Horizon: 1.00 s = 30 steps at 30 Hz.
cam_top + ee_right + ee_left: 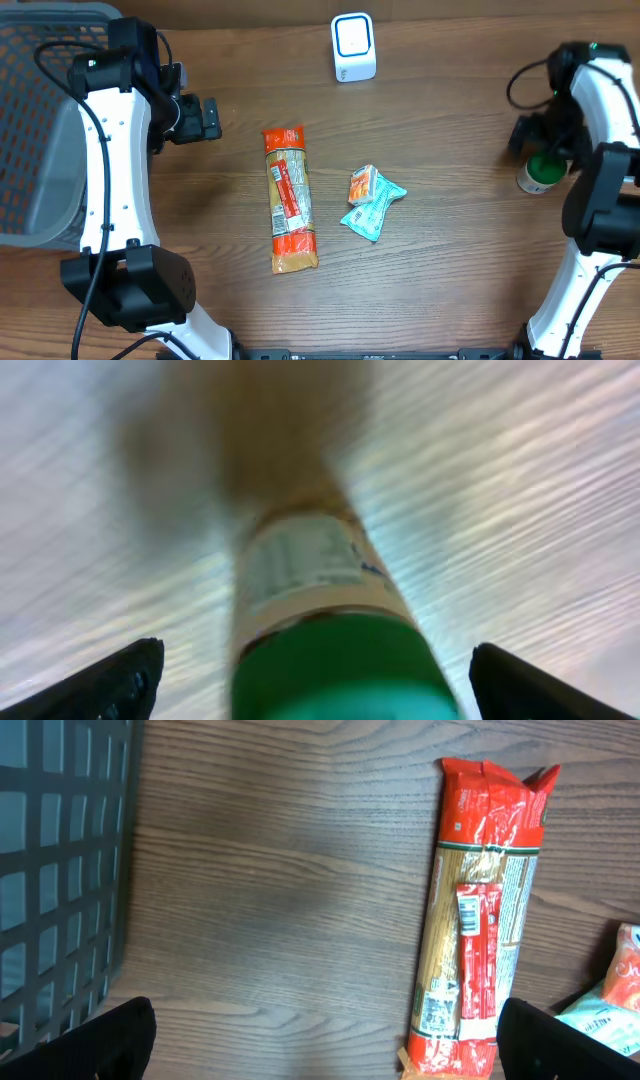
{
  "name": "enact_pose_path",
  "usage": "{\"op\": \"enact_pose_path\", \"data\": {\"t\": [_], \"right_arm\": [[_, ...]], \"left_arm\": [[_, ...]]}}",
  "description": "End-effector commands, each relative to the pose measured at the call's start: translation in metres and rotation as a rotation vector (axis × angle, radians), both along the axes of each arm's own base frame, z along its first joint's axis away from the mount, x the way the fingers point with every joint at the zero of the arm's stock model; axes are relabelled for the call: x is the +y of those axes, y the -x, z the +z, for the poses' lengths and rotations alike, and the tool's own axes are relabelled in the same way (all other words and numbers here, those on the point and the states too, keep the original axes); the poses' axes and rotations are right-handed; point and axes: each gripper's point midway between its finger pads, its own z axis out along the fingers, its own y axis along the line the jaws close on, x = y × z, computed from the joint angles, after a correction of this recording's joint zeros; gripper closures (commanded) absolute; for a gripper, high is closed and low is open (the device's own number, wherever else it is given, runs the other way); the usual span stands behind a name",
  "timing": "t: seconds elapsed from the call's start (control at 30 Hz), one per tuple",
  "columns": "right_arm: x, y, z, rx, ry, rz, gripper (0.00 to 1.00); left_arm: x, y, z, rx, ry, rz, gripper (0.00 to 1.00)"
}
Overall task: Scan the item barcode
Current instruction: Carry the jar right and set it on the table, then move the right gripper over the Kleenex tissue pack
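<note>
A small jar with a green cap [541, 172] stands upright at the table's right edge. My right gripper [532, 140] hangs over it, open. In the right wrist view the green cap [345, 665] sits between the two black fingertips [125, 678] with a gap on each side, and the picture is blurred. The white and blue scanner [353, 47] stands at the back middle. My left gripper [207, 118] is open over bare wood at the left, holding nothing. Its wrist view shows the pasta pack [480, 920] just inside the right finger [560, 1045].
A long orange pasta pack [289, 198] lies in the middle of the table. Right of it lie a small orange packet [362, 185] and a teal packet [376, 212]. A grey mesh basket [40, 110] fills the far left.
</note>
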Motion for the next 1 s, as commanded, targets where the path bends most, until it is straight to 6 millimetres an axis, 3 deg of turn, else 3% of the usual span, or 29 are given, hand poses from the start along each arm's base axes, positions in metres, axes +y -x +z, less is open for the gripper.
{"op": "enact_pose_path", "data": {"t": [0.0, 0.07, 0.17, 0.33, 0.4, 0.47, 0.67, 0.73, 0.97], "right_arm": [[0.015, -0.028, 0.081, -0.225, -0.015, 0.024, 0.0], [0.04, -0.033, 0.112, -0.293, -0.088, 0.095, 0.0], [0.09, -0.035, 0.143, -0.379, -0.236, 0.249, 0.0], [0.161, -0.027, 0.155, -0.395, -0.432, 0.353, 0.0], [0.179, -0.021, 0.148, -0.362, -0.446, 0.387, 0.04], [0.194, -0.013, 0.14, -0.322, -0.456, 0.415, 0.24], [0.242, 0.012, 0.1, -0.197, -0.477, 0.516, 0.44], [0.255, 0.019, 0.083, -0.166, -0.479, 0.537, 0.49], [0.285, 0.041, 0.03, -0.086, -0.465, 0.52, 0.49]], "left_arm": [[-0.002, 0.0, 0.014, -0.042, -0.003, -0.018, 0.0], [-0.002, 0.0, 0.014, -0.042, -0.003, -0.018, 0.01], [-0.002, 0.0, 0.014, -0.042, -0.003, -0.018, 0.0], [-0.002, 0.0, 0.014, -0.042, -0.003, -0.018, 0.0], [-0.002, 0.0, 0.014, -0.042, -0.003, -0.018, 0.0], [-0.002, 0.0, 0.014, -0.042, -0.003, -0.018, 0.0], [-0.002, 0.0, 0.014, -0.042, -0.003, -0.018, 0.0], [-0.002, 0.0, 0.014, -0.042, -0.003, -0.018, 0.0], [-0.002, 0.0, 0.014, -0.042, -0.003, -0.018, 0.0]]}}
